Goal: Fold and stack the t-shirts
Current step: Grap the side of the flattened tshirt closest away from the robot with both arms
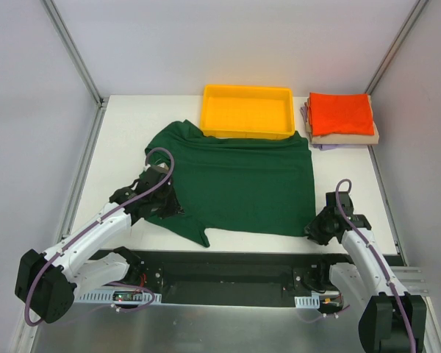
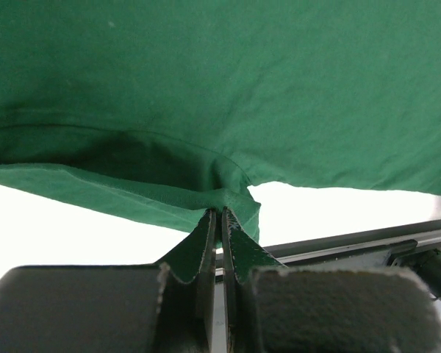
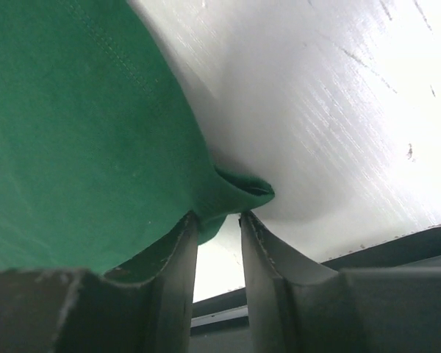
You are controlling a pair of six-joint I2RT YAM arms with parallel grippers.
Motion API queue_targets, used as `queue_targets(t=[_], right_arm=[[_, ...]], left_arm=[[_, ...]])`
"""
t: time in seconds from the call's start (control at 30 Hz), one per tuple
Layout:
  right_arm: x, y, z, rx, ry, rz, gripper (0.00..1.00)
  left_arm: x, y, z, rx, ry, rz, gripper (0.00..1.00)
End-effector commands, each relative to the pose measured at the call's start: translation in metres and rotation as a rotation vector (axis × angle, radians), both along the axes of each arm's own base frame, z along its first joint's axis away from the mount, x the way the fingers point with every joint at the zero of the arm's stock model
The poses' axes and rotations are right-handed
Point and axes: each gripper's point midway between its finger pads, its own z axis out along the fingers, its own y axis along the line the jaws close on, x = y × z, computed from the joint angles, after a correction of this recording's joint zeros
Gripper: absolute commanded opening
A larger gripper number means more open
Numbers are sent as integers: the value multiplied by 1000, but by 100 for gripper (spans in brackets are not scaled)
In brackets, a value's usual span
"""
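Two spots on the near edge of the dark green t-shirt (image 1: 242,184), flat on the table (image 1: 125,140), matter. The left gripper (image 2: 222,213) pinches one tight. The right gripper (image 3: 219,217) has jaws apart, so its corner could slip out.

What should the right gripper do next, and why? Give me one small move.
Probably close the right gripper: its jaws stand apart around a near corner of the green t-shirt, while the left gripper is already pinched shut on its other side. Both need a hold before lifting.
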Motion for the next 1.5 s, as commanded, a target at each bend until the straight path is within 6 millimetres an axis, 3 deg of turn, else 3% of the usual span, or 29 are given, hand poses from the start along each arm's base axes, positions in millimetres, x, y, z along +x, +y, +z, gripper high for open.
queue_targets(t=[0.0,0.2,0.33,0.53,0.67,0.77,0.93,1.13,1.3,1.47], right_arm=[[17,-4,-7,-23,-70,-14,27],[23,-6,-7,-46,-82,32,15],[27,-12,-5,-87,-87,66,1],[19,-6,21,-55,-115,98,1],[-3,-10,33,-77,-91,108,0],[-14,-3,41,-35,-92,134,1],[-36,-1,53,-24,-43,172,1],[-57,1,68,-8,-50,197,1],[-57,13,76,53,-88,231,1],[-55,7,78,14,-82,233,1]], left_arm=[[9,2,4,2,-35,13,0],[7,4,3,6,-37,2,0],[5,6,0,10,-34,-5,0],[-10,8,8,-11,-23,-42,0],[-34,19,12,10,24,-61,0],[-56,15,23,-58,39,-125,0],[-100,4,56,-210,78,-267,0],[-131,14,75,-281,51,-254,0],[-141,15,84,-338,19,-250,0],[-122,21,87,-283,-54,-192,0]])
